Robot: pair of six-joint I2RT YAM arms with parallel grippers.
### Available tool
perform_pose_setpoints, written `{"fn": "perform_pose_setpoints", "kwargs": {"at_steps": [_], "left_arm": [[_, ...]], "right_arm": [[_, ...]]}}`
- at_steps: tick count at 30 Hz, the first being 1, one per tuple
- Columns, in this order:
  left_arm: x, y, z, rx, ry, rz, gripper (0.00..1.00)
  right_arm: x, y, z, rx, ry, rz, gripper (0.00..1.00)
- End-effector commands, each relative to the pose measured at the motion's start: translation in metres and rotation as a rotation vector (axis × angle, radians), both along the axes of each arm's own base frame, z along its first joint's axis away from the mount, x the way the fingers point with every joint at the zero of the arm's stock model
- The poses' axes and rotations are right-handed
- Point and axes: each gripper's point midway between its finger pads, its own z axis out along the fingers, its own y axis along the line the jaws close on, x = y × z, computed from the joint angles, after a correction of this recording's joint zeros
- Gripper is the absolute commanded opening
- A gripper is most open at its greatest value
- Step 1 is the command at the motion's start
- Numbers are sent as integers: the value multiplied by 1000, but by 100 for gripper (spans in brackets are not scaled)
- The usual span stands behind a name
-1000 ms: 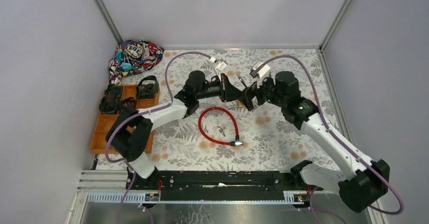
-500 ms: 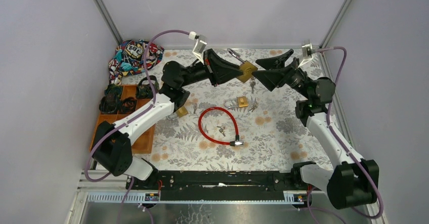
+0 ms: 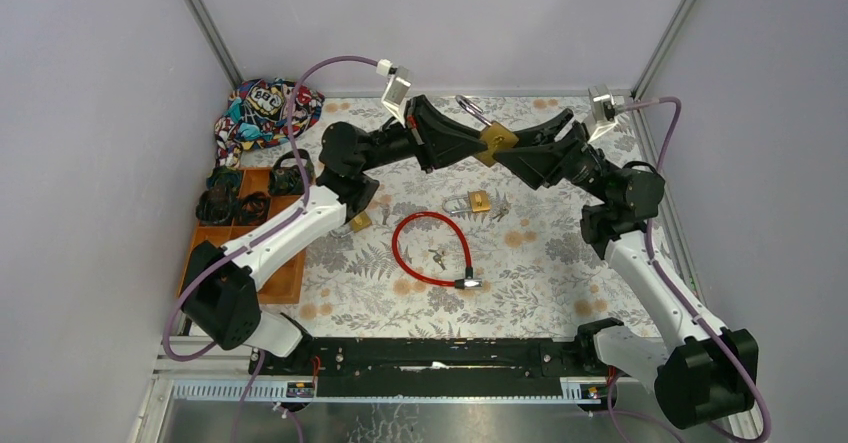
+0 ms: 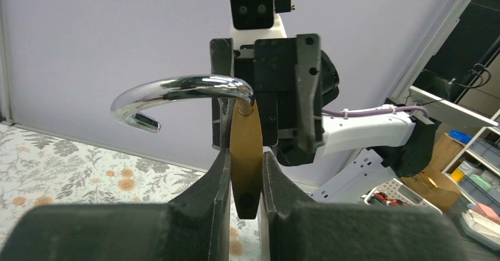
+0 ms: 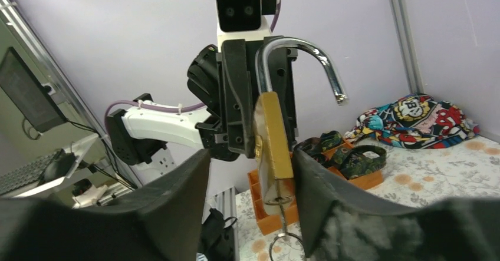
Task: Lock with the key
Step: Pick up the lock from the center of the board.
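A brass padlock (image 3: 492,144) with its silver shackle (image 3: 469,110) swung open is held in the air over the back of the table. My left gripper (image 3: 481,147) is shut on its body (image 4: 246,146); the shackle (image 4: 180,92) curves left above the fingers. My right gripper (image 3: 506,152) faces it from the right, open, its fingers on either side of the padlock's lower end (image 5: 272,140). A key (image 5: 282,205) sits in the keyhole with a key ring (image 5: 284,244) hanging below. The right finger (image 5: 318,184) is close against the padlock's side.
On the table lie a second brass padlock (image 3: 468,202), loose keys (image 3: 500,208), a red cable lock (image 3: 430,250) with small keys (image 3: 437,257) inside its loop, and another padlock (image 3: 356,222). An orange tray (image 3: 207,247) with dark straps and a colourful bag (image 3: 268,111) are at left.
Both arms rose from the table, the left one lifting the padlock. In the last half second my right gripper moved left until its open fingers flank the padlock's lower end.
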Motion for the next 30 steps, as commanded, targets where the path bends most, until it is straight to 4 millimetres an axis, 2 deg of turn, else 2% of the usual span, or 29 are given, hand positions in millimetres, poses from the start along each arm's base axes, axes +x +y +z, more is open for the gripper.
{"fn": "perform_pose_setpoints", "kwargs": {"at_steps": [1,3,6,8,9,12,14,15,16,20,23,25,27,30], "left_arm": [[-17,12,53,-136,-133,10,0],[-17,11,51,-131,-126,7,0],[-21,8,51,-131,-129,-7,0],[-23,6,48,-123,-129,-18,0],[-24,5,46,-118,-127,-22,0],[-20,2,35,-85,-104,-16,3],[-14,5,20,-39,-107,4,45],[-10,9,9,-8,-109,18,57],[-4,14,-3,27,-98,33,64],[26,47,-53,177,-118,131,76],[35,68,-74,292,-318,206,79],[30,73,-68,335,-486,232,82],[20,71,-52,317,-582,225,84],[11,62,-32,278,-510,176,84]], "right_arm": [[-8,-1,10,12,-41,-1,51],[-10,0,14,24,-44,18,39],[-12,1,18,30,-46,43,26],[-13,1,20,31,-47,49,5],[-12,1,22,35,-48,46,0],[-14,-1,24,22,-61,38,0],[-13,-2,27,-7,-70,31,0],[-13,-4,28,-23,-75,24,0],[-13,-5,29,-45,-84,16,0],[-12,-8,28,-165,-117,-13,0],[-17,-5,20,-272,-116,37,0],[-21,-4,20,-318,-126,71,0],[-21,-4,17,-357,-132,84,0],[-27,-3,18,-378,-158,129,0]]}}
